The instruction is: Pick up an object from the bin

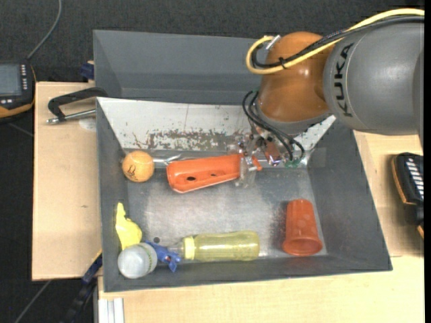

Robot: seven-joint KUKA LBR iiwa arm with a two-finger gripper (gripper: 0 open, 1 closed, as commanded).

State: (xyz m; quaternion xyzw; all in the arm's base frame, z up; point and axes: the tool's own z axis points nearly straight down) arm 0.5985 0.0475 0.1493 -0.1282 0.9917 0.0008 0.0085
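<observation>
Orange oblong plastic piece with holes (202,172): back of grey metal bin (222,210), right end at the hand (250,160).
Hand: low there, probably to grasp; open or closed, cannot tell.
Small orange ball (137,166): beside left end.

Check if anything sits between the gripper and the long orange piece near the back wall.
Nothing visible does. The gripper sits at the right end of the long orange piece. The orange ball lies off its left end, and the red cup stands apart toward the front.
</observation>
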